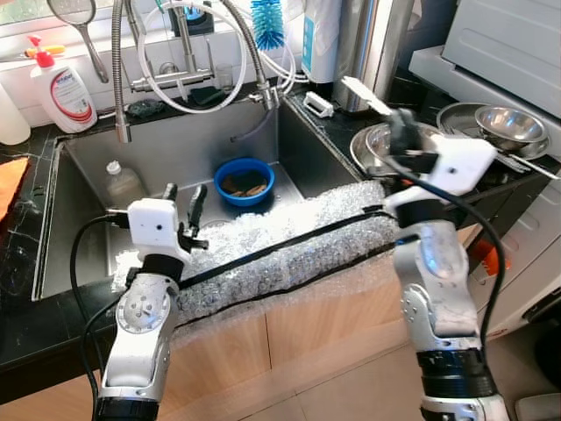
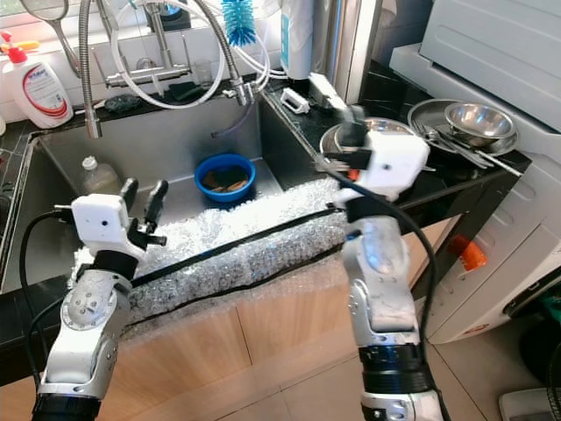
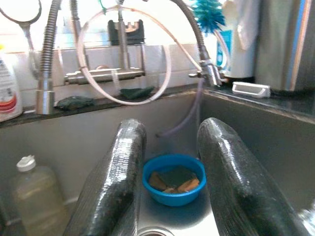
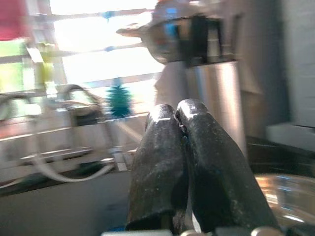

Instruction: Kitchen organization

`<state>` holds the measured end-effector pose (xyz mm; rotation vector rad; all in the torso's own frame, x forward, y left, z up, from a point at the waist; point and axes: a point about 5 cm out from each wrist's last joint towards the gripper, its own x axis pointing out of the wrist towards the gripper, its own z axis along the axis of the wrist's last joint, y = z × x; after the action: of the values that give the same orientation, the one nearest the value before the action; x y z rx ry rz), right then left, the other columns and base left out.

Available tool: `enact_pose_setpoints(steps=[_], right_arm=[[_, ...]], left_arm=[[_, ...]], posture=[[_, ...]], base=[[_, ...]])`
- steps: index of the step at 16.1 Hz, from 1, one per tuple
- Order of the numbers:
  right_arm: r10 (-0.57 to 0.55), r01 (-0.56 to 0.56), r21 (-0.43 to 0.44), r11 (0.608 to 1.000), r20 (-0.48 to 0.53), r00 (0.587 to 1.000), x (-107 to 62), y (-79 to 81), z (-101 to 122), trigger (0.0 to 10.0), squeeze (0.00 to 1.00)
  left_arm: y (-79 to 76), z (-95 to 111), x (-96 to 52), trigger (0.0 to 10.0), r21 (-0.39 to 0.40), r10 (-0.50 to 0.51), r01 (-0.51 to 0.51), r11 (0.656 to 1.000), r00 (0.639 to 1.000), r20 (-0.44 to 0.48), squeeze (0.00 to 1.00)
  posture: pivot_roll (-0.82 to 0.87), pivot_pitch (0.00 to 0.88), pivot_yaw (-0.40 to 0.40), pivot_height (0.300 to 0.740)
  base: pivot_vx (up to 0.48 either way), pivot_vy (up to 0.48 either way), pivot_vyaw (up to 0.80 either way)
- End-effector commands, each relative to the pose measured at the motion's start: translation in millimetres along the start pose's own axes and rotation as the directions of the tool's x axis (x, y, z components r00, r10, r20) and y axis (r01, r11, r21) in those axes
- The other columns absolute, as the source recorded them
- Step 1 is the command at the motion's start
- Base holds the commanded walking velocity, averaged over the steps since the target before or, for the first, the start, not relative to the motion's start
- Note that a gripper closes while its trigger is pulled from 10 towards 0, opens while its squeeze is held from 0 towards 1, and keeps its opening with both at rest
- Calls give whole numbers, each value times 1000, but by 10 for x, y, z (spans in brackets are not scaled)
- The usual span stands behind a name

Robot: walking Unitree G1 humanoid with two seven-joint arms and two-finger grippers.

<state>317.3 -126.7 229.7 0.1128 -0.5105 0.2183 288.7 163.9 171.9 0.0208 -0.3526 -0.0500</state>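
**Spotter:** What's closest to you?

**Operator:** A sheet of bubble wrap (image 1: 289,246) draped over the front edge of the sink (image 1: 166,149), with black straps running along it. My left gripper (image 1: 184,203) hangs just above the wrap's left end, its fingers (image 3: 115,182) spread apart with nothing between them.

**Spotter:** And past that gripper?

**Operator:** Straight beyond the gap between the fingers, on the sink floor, sits a blue bowl (image 1: 244,181) with brown and dark scraps in it. Off to the left of the gripper, also in the basin, stands a clear plastic bottle (image 1: 121,181) with a white cap. Behind both, well beyond my reach line, are the faucet (image 1: 188,66) with its coiled spring hose and a blue bottle brush (image 1: 267,22). A white soap dispenser (image 1: 61,88) stands far off to the left on the counter.

**Spotter:** Right side?

**Operator:** My right gripper (image 1: 401,127) is raised over the black counter at the wrap's right end, fingers (image 4: 162,162) pressed together, holding nothing I can see. Just beside it lies a steel pan (image 1: 372,145); farther right, a steel bowl (image 1: 511,124) rests on a round tray with utensils. A tall steel canister (image 1: 372,48) stands behind.
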Motion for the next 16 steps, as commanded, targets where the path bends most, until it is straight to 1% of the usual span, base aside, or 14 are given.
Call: enact_pose_setpoints(steps=[1,2,3,4,6,7,8,9,10,11,12,13,15,16], right_arm=[[107,-109,121,987,21,994,34,148,68,10000,0],[144,-145,177,973,20,989,15,188,61,10000,0],[164,-163,260,952,18,986,-27,203,37,10000,0],[186,-181,308,934,16,982,-66,207,21,10000,0],[203,-188,448,874,15,979,-157,181,-1,10000,0],[199,-184,457,870,15,980,-174,163,-3,10000,0],[196,-175,510,842,12,981,-249,95,-18,10000,0],[198,-174,547,819,15,980,-295,58,-19,10000,0],[194,-171,603,779,29,981,-348,18,-6,10000,0],[194,-176,644,744,44,980,-401,-13,14,10000,0],[202,-195,698,689,73,977,-482,-47,56,10000,0],[215,-216,741,636,98,972,-564,-68,90,10000,0],[243,-232,801,552,111,964,-719,-89,95,10000,0],[253,-232,815,531,109,961,-777,-91,89,10000,0]], left_arm=[[53,38,50,10000,-39,40,-40,998,999,-3,0],[67,71,76,10000,-61,47,-47,997,999,3,0],[81,137,114,10000,-77,52,-50,996,998,20,0],[95,210,154,10000,-95,50,-47,994,998,38,0],[154,340,244,10000,-193,38,-28,981,998,49,0],[174,349,257,10000,-237,29,-18,971,999,42,0],[201,345,271,10000,-388,-61,61,920,998,14,0],[204,329,255,10000,-463,-116,104,880,993,3,0],[209,302,213,10000,-541,-181,152,827,983,-1,0],[230,286,175,10000,-599,-206,162,784,979,-4,0],[244,306,146,10000,-699,-218,162,696,976,9,0],[261,321,113,10000,-766,-236,172,619,971,28,0],[350,275,46,10000,-819,-258,160,551,966,15,0],[366,269,28,10000,-825,-263,159,542,965,13,0]], posture=[[-102,17,33,740],[-100,16,34,740],[-97,15,31,740],[-94,15,30,740],[-96,12,32,740],[-96,12,32,740],[-92,6,33,740],[-88,0,34,740],[-90,0,36,740],[-92,0,37,740],[-90,0,38,740],[-88,0,37,740],[-89,0,37,740],[-87,0,36,740]], base=[[0,0,0],[0,0,0],[0,0,0],[0,0,0],[0,0,0],[0,0,0],[0,0,0],[0,0,0],[0,0,0],[0,0,0],[0,0,0],[0,0,0],[0,0,0],[0,0,0]])
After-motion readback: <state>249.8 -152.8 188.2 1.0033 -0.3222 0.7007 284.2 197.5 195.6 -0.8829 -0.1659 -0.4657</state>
